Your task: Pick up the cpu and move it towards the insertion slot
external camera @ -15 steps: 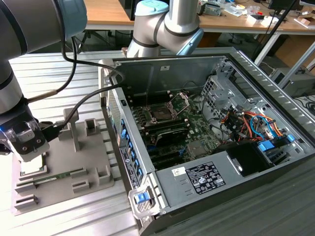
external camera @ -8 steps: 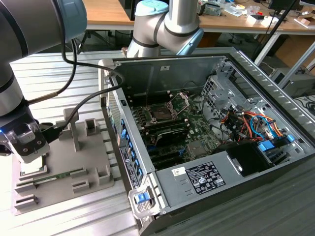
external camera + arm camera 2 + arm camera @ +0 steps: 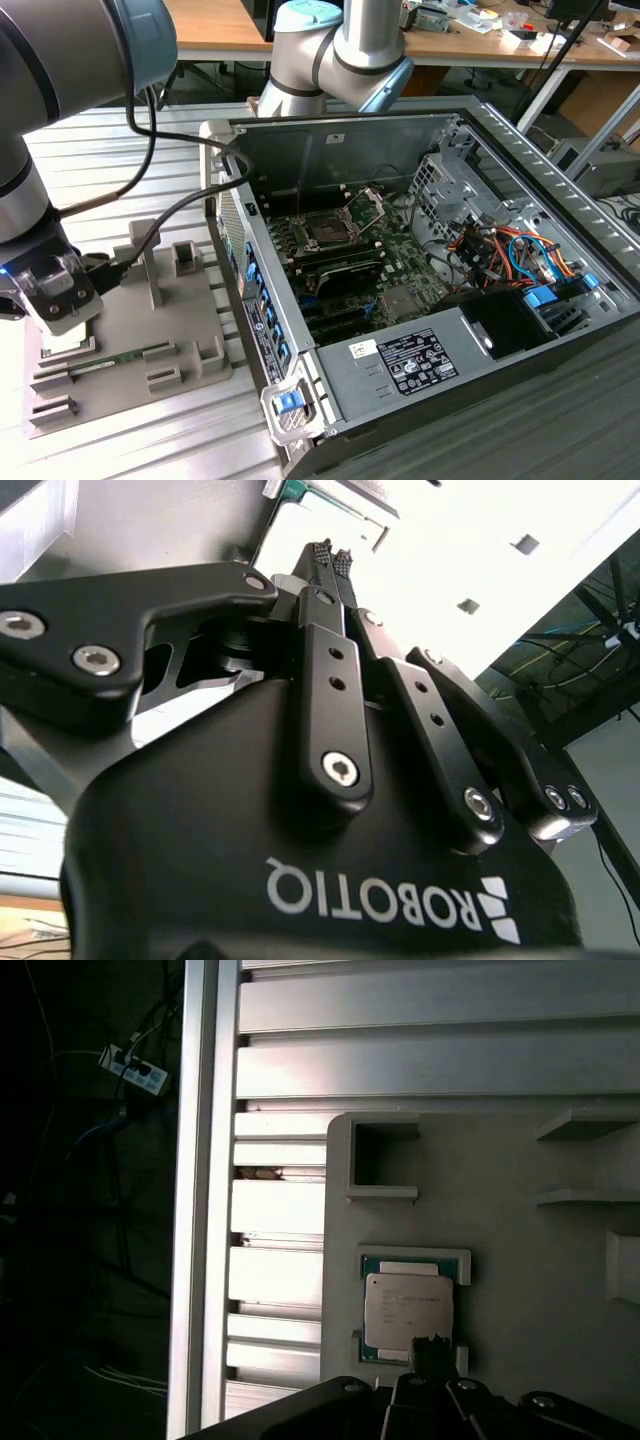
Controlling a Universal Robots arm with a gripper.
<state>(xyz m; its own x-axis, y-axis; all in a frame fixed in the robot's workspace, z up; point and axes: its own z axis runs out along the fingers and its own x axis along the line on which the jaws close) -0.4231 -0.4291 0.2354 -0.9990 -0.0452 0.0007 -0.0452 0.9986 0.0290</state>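
Hovering low over a grey holder (image 3: 190, 330), the tool (image 3: 332, 555) has its black, rib-tipped fingers closed against each other, with nothing seen between them.

Step in hand, as judged: approach to the pick-up, the lift not yet made. A hold would call for the fingers to part and straddle two opposite edges of the chip.

- Cpu (image 3: 408, 1310): flat square with a pale silvery metal lid and a thin green rim. It lies flat in a shallow nest of the holder, with one fingertip at its edge in the first wrist view.
- Holder: matte grey moulded tray with blocky pockets and ledges. A narrow green memory stick (image 3: 110, 357) lies in it.
- Desk (image 3: 280, 1210): ribbed aluminium slats, dull sheen.
- Computer case (image 3: 400, 365): open sheet-metal box toward the exterior view's right, well apart from the tool.
- Insertion slot (image 3: 328, 230): square with a dark centre and a silver frame, set on the green board inside the case. Its hinged metal plate (image 3: 370, 205) stands raised.
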